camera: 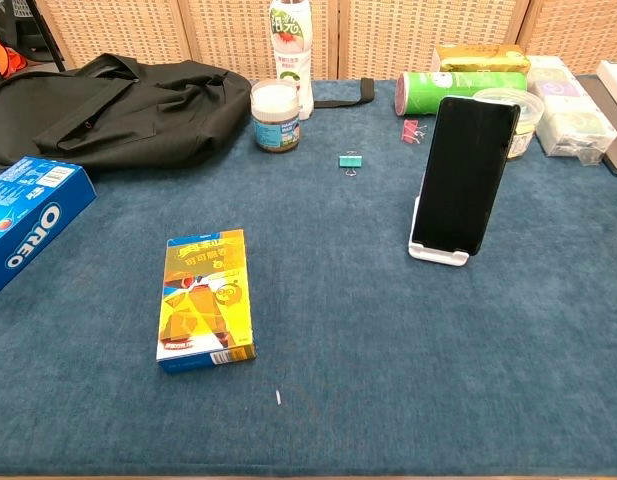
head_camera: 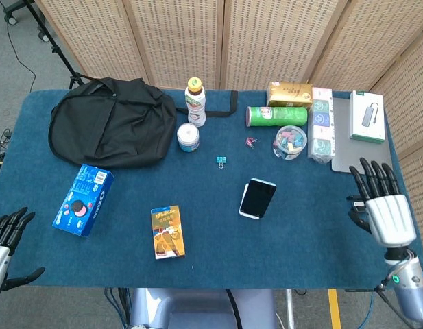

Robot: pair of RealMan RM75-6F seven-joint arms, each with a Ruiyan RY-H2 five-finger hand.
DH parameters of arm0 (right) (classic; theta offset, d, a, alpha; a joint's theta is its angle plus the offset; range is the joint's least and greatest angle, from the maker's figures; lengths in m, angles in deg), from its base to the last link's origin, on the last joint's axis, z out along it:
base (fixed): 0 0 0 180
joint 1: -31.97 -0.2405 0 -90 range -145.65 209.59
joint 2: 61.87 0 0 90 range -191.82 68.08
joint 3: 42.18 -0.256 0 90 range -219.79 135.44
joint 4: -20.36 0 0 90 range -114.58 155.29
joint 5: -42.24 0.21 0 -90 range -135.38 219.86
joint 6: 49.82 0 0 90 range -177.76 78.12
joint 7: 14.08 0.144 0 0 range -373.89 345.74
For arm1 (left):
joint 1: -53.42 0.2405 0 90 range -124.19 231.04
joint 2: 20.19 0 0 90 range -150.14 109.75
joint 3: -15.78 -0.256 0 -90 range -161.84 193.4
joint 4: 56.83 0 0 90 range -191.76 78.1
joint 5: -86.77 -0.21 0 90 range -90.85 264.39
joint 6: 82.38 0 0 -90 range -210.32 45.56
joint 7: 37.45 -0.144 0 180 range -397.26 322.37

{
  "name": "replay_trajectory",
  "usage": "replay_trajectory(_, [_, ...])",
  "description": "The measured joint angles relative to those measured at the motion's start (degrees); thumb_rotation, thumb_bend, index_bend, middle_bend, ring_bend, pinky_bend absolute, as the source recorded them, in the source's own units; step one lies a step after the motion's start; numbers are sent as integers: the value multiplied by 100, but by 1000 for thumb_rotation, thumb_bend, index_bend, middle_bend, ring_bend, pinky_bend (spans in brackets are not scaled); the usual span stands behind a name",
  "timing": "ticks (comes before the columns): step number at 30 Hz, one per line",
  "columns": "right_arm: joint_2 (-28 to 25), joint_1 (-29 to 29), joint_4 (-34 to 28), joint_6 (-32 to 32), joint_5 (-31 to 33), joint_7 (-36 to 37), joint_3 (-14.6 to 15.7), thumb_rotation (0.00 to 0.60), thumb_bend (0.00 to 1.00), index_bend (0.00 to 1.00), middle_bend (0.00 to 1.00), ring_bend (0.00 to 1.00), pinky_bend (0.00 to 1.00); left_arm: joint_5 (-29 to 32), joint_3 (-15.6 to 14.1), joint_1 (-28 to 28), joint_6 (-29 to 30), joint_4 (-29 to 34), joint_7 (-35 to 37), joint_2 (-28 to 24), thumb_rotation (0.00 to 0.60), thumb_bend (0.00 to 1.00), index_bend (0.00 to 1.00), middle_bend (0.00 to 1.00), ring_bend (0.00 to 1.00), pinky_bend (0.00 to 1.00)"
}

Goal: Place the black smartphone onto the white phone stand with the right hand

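The black smartphone leans upright on the white phone stand near the middle right of the blue table. No hand touches it. My right hand is far to the right of it at the table's right edge, fingers spread and holding nothing. My left hand hangs off the near left corner with its fingers apart, also holding nothing. Neither hand shows in the chest view.
A black bag, Oreo box, orange snack box, jar, bottle and teal clip lie left and behind. A green can, candy tub, boxes and laptop line the back right.
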State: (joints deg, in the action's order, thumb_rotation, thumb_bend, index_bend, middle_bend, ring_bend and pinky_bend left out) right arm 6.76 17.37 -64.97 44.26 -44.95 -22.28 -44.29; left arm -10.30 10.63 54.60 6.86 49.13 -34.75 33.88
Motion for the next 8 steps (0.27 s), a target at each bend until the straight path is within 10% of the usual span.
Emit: replay_trajectory(8, [90,870,-883,199,449,-44,316,600,0,0,0,0,0,147,74,-10,-23,18,-141,74,600,0,0,0,0,0])
